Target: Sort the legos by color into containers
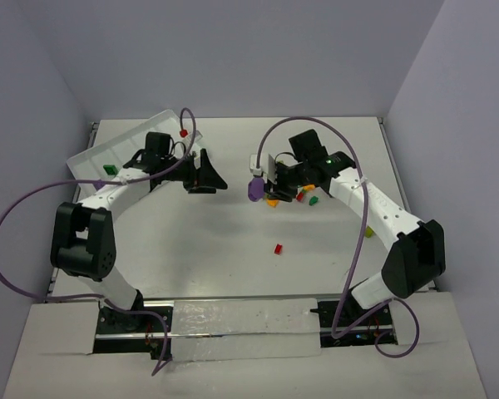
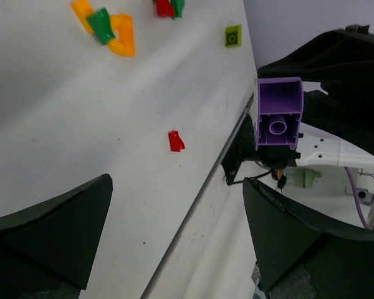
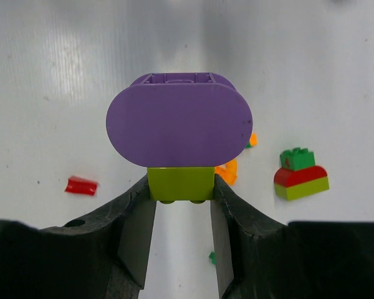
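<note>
My right gripper [image 3: 181,194] is shut on a lime lego [image 3: 181,183] that has a large purple lego [image 3: 179,121] stuck on it, held above the table. In the top view this purple lego [image 1: 254,190] hangs at the right gripper [image 1: 267,184], over loose orange [image 1: 272,202], red [image 1: 300,197] and green legos [image 1: 313,200]. My left gripper [image 2: 174,249] is open with nothing between its fingers. In the top view the left gripper [image 1: 205,175] stands just off the end of the white tray [image 1: 141,140]. A red lego [image 1: 184,132] and a green lego [image 1: 109,169] lie in the tray's containers.
A lone red lego [image 1: 278,248] lies mid-table. A green, red and lime stack [image 3: 301,174], orange pieces [image 3: 227,169] and another red piece [image 3: 81,185] lie under the right gripper. A lime lego [image 2: 233,36] sits near the table's edge in the left wrist view.
</note>
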